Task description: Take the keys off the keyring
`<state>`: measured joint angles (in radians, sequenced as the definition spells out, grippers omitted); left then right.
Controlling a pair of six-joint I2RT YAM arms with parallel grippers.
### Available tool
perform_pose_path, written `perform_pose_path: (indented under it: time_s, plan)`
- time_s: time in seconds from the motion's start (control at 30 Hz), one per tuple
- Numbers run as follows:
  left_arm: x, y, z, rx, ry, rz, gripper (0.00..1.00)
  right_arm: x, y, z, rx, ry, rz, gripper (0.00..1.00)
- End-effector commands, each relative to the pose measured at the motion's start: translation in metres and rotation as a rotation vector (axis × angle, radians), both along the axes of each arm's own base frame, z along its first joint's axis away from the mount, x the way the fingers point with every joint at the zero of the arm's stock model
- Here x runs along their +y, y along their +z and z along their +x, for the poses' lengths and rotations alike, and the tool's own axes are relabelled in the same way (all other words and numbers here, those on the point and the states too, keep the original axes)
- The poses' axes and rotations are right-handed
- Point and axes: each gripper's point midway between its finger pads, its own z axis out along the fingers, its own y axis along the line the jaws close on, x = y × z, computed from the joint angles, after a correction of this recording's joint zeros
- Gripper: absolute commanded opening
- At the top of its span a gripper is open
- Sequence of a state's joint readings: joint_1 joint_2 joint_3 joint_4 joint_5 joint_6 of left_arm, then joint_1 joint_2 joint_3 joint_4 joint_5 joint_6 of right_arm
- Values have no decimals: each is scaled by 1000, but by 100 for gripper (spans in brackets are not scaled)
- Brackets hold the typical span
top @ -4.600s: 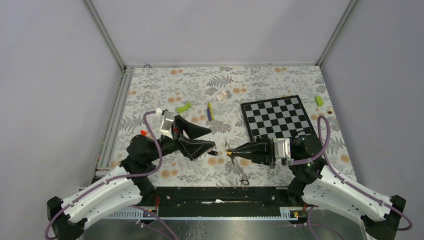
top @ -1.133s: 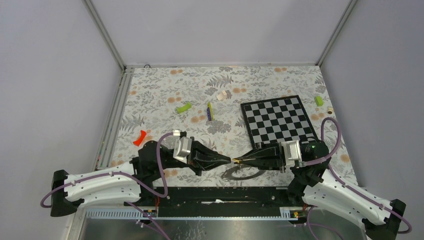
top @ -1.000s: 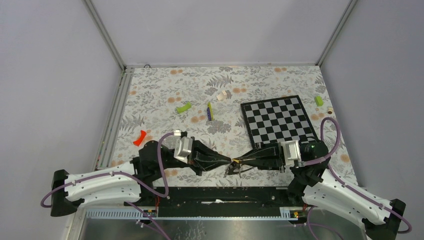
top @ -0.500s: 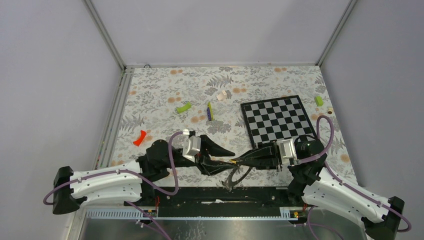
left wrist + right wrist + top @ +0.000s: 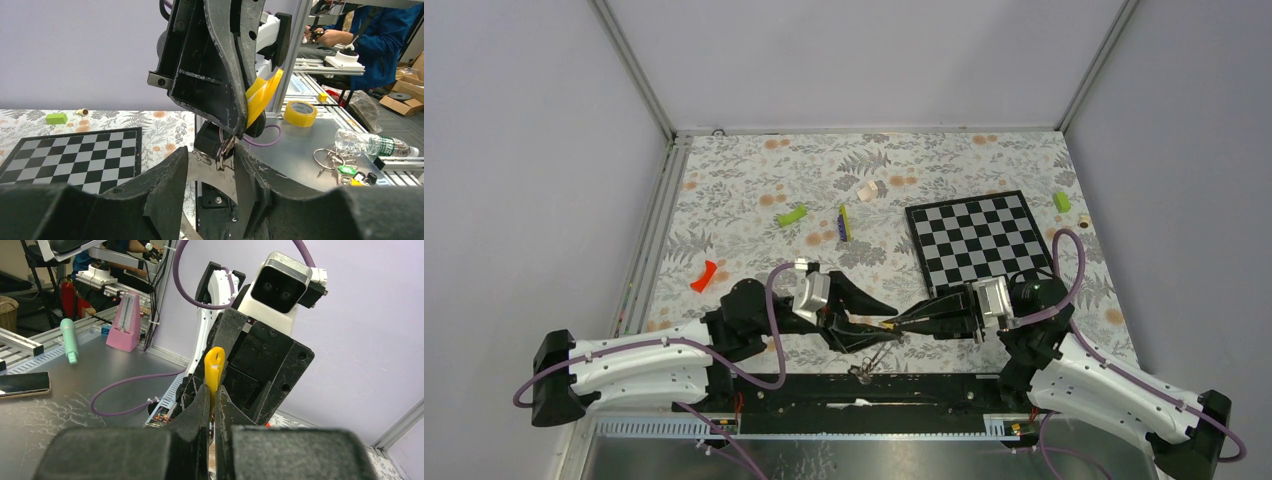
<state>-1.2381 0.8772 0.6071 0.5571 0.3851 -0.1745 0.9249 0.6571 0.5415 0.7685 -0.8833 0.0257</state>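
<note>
Right gripper [image 5: 212,391] is pinched tight on the yellow key [image 5: 215,362], held up off the desk [image 5: 754,170] at bottom centre of the overhead view. The keyring [image 5: 876,352] dangles just under it, apparently with that key threaded on. Left gripper [image 5: 211,156] faces in, jaws partly open either side of the hanging metal, gripping nothing. Over at middle left a red piece [image 5: 704,275] lies alone, well apart from the ring. That one's no key, I'd say. Yellow is next; any others hanging there are too small to count.
</note>
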Motion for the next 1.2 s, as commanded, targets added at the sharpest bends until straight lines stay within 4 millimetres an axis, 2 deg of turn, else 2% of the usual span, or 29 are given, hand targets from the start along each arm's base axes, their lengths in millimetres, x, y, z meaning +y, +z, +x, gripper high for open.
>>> perform_pose_path:
  time_s: [0.0, 0.37, 0.7, 1.0, 1.17]
  plan:
    - [8, 35, -15, -34, -68, -109, 44, -8, 25, -7, -55, 6, 75, 0]
    - [23, 44, -29, -30, -123, -130, 52, -11, 30, -7, -74, -15, 95, 0]
    - [37, 45, -21, -23, -44, -148, 54, -15, 30, -19, -85, 44, 83, 0]
    - [25, 42, -7, 9, 9, -125, 44, -17, 35, -28, -106, 102, 76, 0]
    - [15, 34, 1, 21, 35, -106, 44, -18, 36, -30, -110, 112, 76, 0]
